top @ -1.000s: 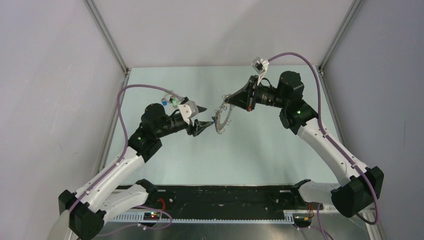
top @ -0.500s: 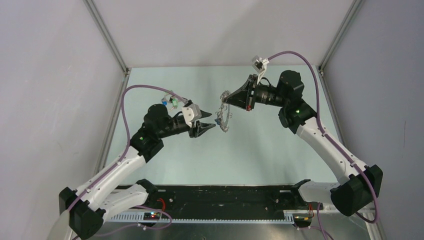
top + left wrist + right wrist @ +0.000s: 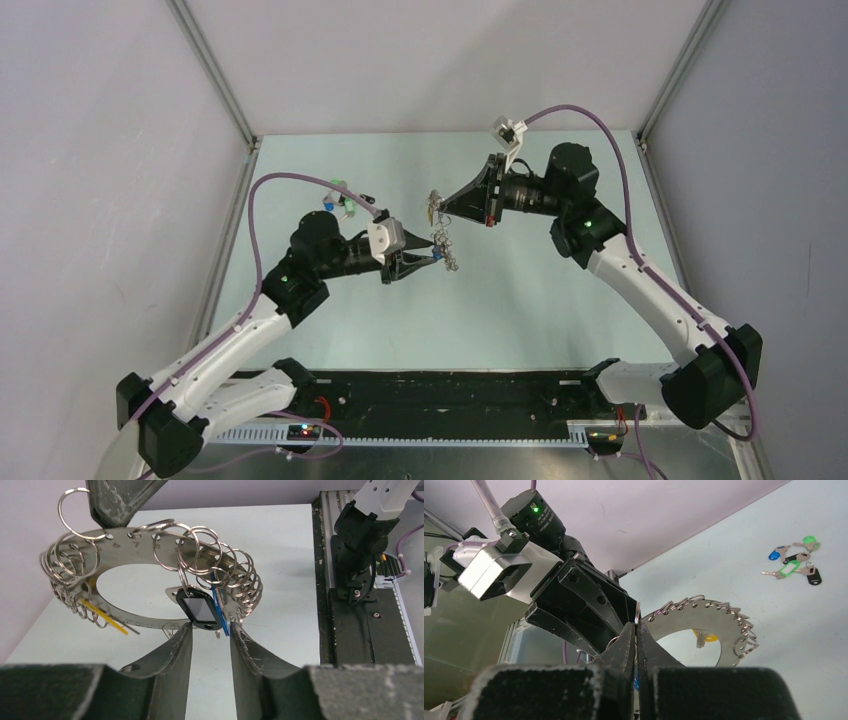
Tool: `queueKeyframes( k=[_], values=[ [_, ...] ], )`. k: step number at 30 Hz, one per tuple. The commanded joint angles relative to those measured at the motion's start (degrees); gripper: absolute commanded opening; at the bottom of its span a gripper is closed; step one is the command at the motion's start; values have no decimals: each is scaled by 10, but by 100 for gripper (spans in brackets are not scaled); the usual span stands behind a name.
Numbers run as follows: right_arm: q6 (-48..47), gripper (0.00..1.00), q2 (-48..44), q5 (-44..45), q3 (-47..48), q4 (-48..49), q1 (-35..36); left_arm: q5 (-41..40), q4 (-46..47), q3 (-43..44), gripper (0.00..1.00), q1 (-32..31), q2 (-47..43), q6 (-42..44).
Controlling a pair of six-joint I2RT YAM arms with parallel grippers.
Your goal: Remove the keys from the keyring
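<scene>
Pale green tabletop [image 3: 520, 300] below; keyring [image 3: 125, 540] aloft, rim clamped in right gripper [image 3: 636, 625]. Left gripper [image 3: 210, 630] jaws apart, flanking black-tagged key [image 3: 197, 609]. Light, stiff, slippery metal; likely best gripped by plastic tag.

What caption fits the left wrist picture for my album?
The left hand, dark fingers apart, frames a black plastic-headed key hanging from the large flat silver metal keyring.
</scene>
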Motion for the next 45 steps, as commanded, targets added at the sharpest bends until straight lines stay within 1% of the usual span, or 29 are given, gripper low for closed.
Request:
queueKeyframes(
  k=[1,3,5,6,7,9,12,15,16,17,18,20,23,29,30,31,32,33,34,35,37,39,43,45],
  values=[
    [-3,0,0,6,30,29,10,13,23,11,37,-5,-13,5],
    [-4,0,1,7,30,27,11,11,23,13,35,-5,-14,4],
    [-7,0,2,7,30,24,12,13,23,15,36,-5,-14,0],
    [-9,0,2,9,30,21,13,16,23,15,38,-5,-14,-1],
    [-11,0,2,10,30,21,13,20,23,15,45,-5,-13,-1],
    [-11,0,5,10,30,21,13,19,23,12,51,-5,-14,-1],
    [-5,0,7,8,30,29,14,7,23,11,50,-6,-17,3],
    [2,0,9,3,30,42,17,-10,23,14,34,-6,-17,2],
    [3,0,10,3,30,42,20,-11,23,16,26,-6,-17,1],
    [2,0,10,4,30,40,21,-13,23,17,21,-6,-17,-1],
    [-1,0,11,5,31,38,22,-13,23,19,13,-6,-16,-2],
    [-8,0,11,9,32,30,22,-13,23,22,3,-6,-15,-3],
    [-24,0,5,31,32,3,22,-23,21,23,0,-6,-15,-5],
    [-99,1,-20,101,25,-86,21,-91,-13,36,0,-6,-12,0],
    [-106,4,-22,114,24,-103,21,-111,-17,40,0,-6,-7,2],
    [-120,16,-25,120,20,-111,20,-123,-42,49,0,-6,-1,4],
    [-126,24,-27,130,17,-130,20,-146,-54,56,0,-6,3,5],
    [-141,40,-30,135,13,-139,20,-169,-71,67,0,-6,10,5],
    [-146,47,-32,143,6,-151,19,-183,-77,70,0,-6,14,-8],
    [-156,57,-38,147,1,-154,19,-203,-89,80,0,-5,22,-17],
    [-167,63,-50,149,-20,-154,20,-218,-118,101,0,-5,39,-25],
    [-174,66,-63,148,-40,-150,20,-229,-140,117,0,-5,51,-29],
    [-205,67,-82,143,-71,-146,28,-229,-148,122,0,-5,48,-29],
    [-227,67,-84,158,-82,-144,43,-223,-149,121,0,-5,44,-28]
  ],
)
